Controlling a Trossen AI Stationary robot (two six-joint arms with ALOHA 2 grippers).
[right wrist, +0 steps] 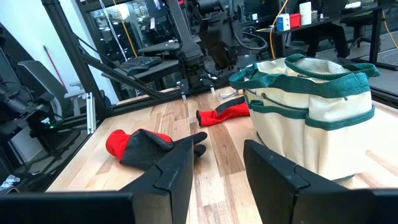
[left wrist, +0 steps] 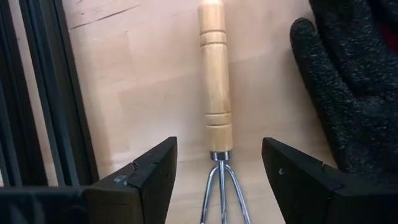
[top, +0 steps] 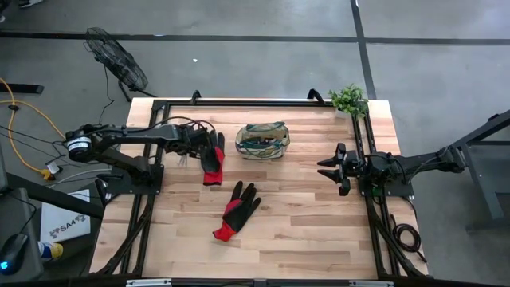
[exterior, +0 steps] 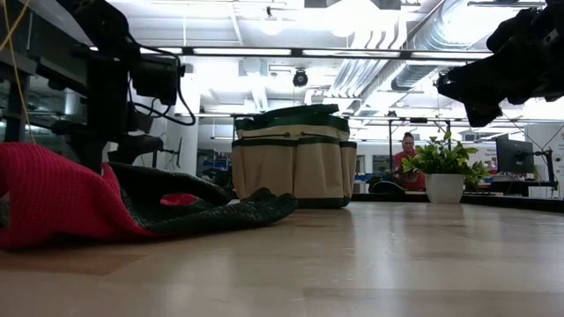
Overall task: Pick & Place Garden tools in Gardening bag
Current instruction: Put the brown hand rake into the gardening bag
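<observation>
A small rake [left wrist: 214,81] with a wooden handle and metal tines [left wrist: 221,186] lies flat on the table. My left gripper [left wrist: 217,180] hovers over it, open and pointing steeply down, one finger on each side of the handle-to-tines joint with a gap on both sides. A black-and-red glove [left wrist: 354,93] lies flat beside the rake [top: 212,159]. A second glove [top: 237,211] lies mid-table. The olive-tan gardening bag [top: 261,141] stands upright at the far middle. My right gripper [top: 335,167] waits at the right, open and holding nothing [right wrist: 217,168].
A potted green plant [top: 348,100] stands at the far right corner. Black frame rails [left wrist: 37,93] run close beside the rake on the table's left side. A person [exterior: 407,150] sits in the room far behind the table.
</observation>
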